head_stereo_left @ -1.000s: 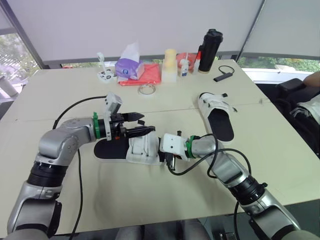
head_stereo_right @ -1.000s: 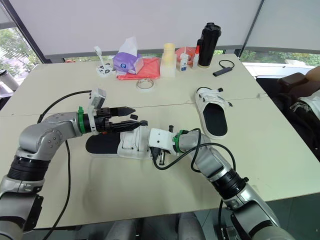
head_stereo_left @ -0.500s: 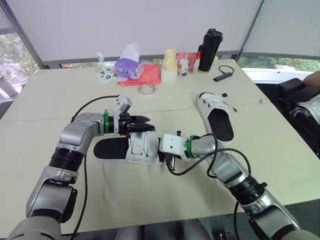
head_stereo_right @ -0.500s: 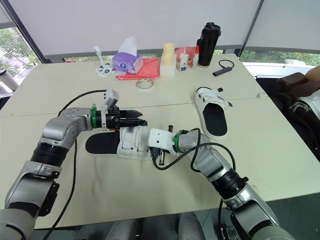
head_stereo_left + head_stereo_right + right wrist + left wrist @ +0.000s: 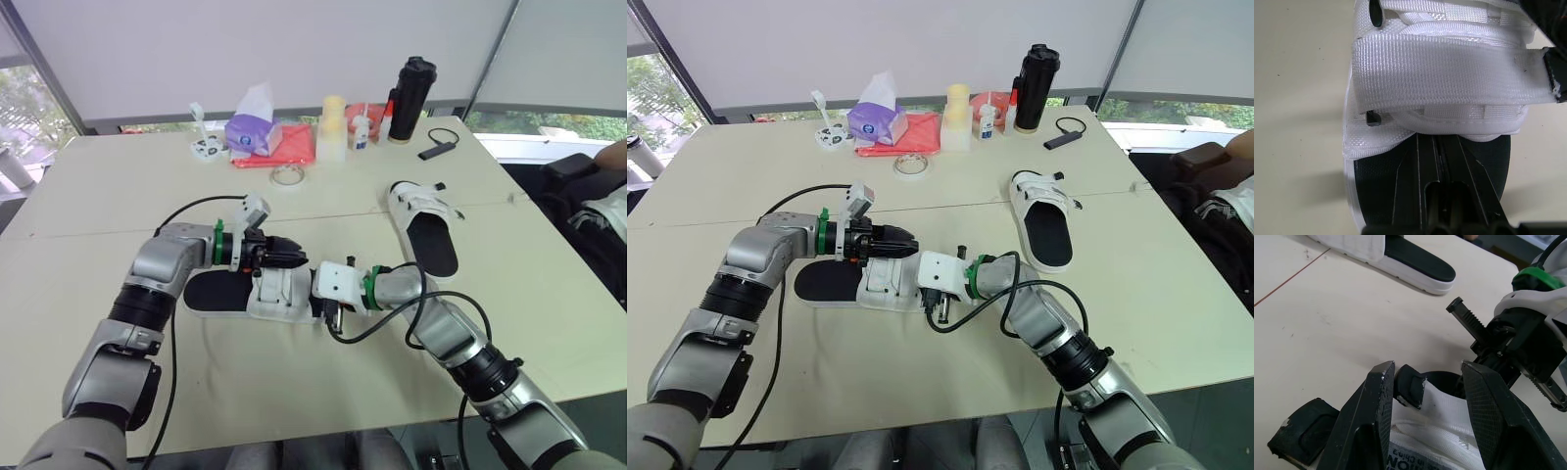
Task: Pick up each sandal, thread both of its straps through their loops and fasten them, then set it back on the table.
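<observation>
Beige table (image 5: 88, 284) holds white-strapped black-soled sandal (image 5: 211, 292) centre-front, twin sandal (image 5: 431, 240) well apart rightward; left gripper (image 5: 294, 253) part open over the straps, small black strap tab (image 5: 1409, 386) between its fingers, possibly touching one; right gripper (image 5: 1442, 196) at the near sandal's right end, grip cannot be told.

An office or meeting room is suggested: a broad pale surface (image 5: 118, 176), apparently made of tables joined along a seam, is set before large windows (image 5: 24, 98) that are covered by white roller blinds (image 5: 294, 49), with greenery seen outside. Everyday desk clutter is gathered along the far edge: a tissue box (image 5: 253, 134), a black flask (image 5: 411, 98), a roll of tape (image 5: 286, 175), a small white bottle (image 5: 361, 132) and a black cabled adapter (image 5: 438, 147). A seated person (image 5: 612, 186) is glimpsed at the right edge.
</observation>
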Action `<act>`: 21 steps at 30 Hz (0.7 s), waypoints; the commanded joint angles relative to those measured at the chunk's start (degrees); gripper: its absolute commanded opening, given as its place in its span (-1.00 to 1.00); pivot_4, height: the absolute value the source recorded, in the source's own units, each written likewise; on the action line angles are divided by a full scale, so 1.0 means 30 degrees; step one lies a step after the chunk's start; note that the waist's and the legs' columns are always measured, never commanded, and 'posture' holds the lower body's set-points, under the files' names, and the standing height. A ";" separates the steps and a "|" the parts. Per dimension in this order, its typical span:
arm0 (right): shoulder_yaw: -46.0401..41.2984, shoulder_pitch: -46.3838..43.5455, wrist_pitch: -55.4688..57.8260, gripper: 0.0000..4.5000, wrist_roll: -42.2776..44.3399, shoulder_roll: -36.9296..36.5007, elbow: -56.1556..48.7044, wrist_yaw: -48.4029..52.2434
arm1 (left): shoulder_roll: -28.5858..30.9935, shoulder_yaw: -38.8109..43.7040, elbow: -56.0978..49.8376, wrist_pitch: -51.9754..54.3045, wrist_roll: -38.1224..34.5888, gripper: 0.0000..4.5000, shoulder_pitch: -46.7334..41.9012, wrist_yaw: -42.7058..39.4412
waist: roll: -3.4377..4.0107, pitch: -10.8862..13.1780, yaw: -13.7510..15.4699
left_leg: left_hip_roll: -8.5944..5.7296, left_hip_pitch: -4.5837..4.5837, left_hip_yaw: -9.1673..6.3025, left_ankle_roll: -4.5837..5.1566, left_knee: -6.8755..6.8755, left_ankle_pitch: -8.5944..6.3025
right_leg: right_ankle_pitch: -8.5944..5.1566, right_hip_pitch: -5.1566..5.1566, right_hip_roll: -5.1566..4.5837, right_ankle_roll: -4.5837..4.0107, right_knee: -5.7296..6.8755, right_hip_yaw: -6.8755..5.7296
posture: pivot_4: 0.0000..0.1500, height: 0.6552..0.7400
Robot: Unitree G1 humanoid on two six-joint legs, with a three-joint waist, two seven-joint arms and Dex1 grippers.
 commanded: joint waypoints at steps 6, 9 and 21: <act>0.0512 0.0494 0.0438 -1.00 -0.0281 -0.0091 0.0410 0.0075 | -0.0206 0.0217 0.0013 -0.0201 0.0551 -0.62 -0.0514 0.0070 | 0.0000 0.0000 0.0008 | 0.0000 0.0000 0.0000 0.0000 0.0000 0.0000 | 0.0002 0.0002 0.0000 0.0004 0.0000 0.0000 | 1.00 1.00; 0.0521 0.0474 0.0432 -1.00 -0.0284 -0.0090 0.0425 0.0086 | -0.0195 0.0257 0.0149 -0.0157 0.0667 -0.62 -0.0570 0.0040 | -0.0001 0.0000 0.0010 | 0.0000 0.0000 0.0000 0.0000 0.0002 0.0000 | 0.0005 0.0003 0.0000 0.0007 0.0001 0.0000 | 1.00 1.00; 0.0513 0.0482 0.0373 -1.00 -0.0288 -0.0146 0.0464 0.0108 | -0.0520 0.0632 0.0466 -0.0242 0.0805 -0.62 -0.0785 0.0384 | -0.0001 -0.0001 0.0008 | -0.0001 0.0000 -0.0001 0.0001 0.0007 0.0001 | 0.0008 0.0006 0.0001 0.0011 0.0004 0.0000 | 1.00 1.00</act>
